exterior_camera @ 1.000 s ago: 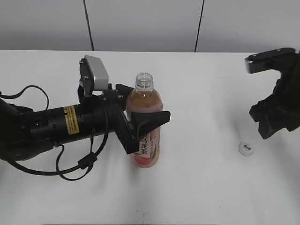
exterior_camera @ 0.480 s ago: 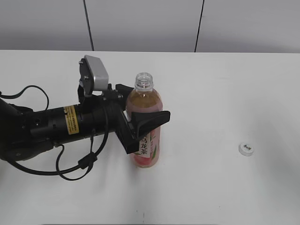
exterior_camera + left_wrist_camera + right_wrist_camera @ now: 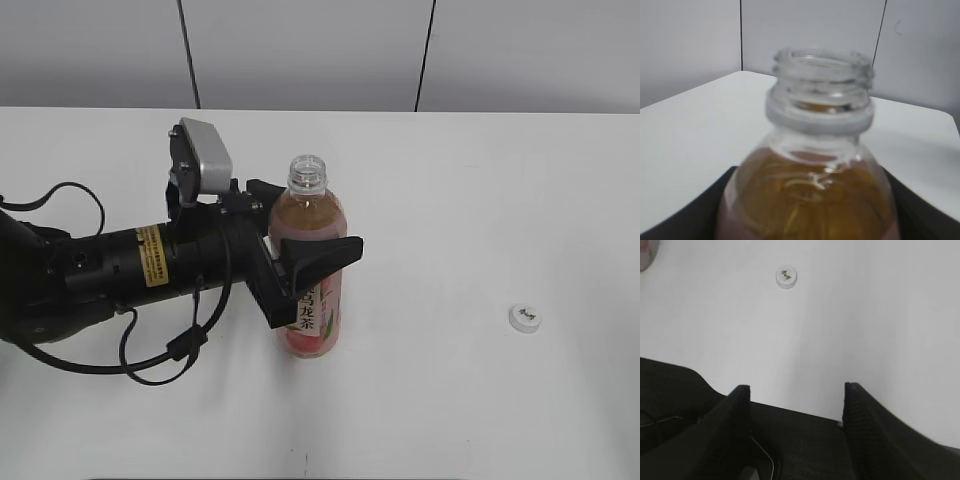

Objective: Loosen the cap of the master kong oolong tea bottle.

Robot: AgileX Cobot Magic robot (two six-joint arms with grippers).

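The master kong oolong tea bottle stands upright near the table's middle, its threaded neck open with no cap on it. My left gripper is shut on the bottle's body; the left wrist view shows the open neck close up between the dark jaws. The white cap lies flat on the table at the right, top up; it also shows in the right wrist view. My right gripper is open and empty, high above the table and out of the exterior view.
The white table runs to a grey panelled wall at the back. The left arm's black body and cables lie across the table's left side. A pink edge of the bottle shows in the right wrist view's top left corner.
The right gripper, seen a second ago at the exterior view's right edge above the cap, has left that view. The bottle, the cap and the left gripper have not moved.
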